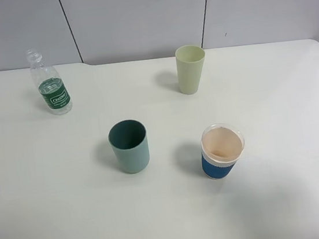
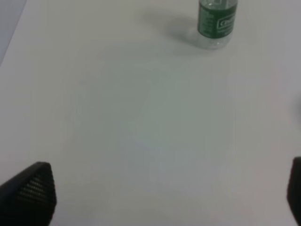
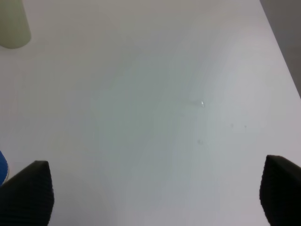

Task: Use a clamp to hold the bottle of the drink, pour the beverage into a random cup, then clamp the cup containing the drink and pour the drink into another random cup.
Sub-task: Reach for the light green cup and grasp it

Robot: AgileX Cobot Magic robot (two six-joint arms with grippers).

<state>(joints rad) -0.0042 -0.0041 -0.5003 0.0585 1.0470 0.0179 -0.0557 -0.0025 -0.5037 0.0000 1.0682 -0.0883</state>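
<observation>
Before me spreads a plain white table (image 1: 297, 196), softly and evenly lit, its far edge meeting a pale grey panelled wall (image 1: 135, 17) split by thin dark seams (image 1: 68, 26).

A white table (image 1: 301, 137) backed by what seems a grey panelled wall (image 1: 135, 17).

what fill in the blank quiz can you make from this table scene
1. The label on the bottle is ____.
2. The table holds ____ cups.
3. The front right cup has a ____ sleeve.
4. The left claw and the right claw are both ____.
Missing words: green, three, blue, open.
</observation>
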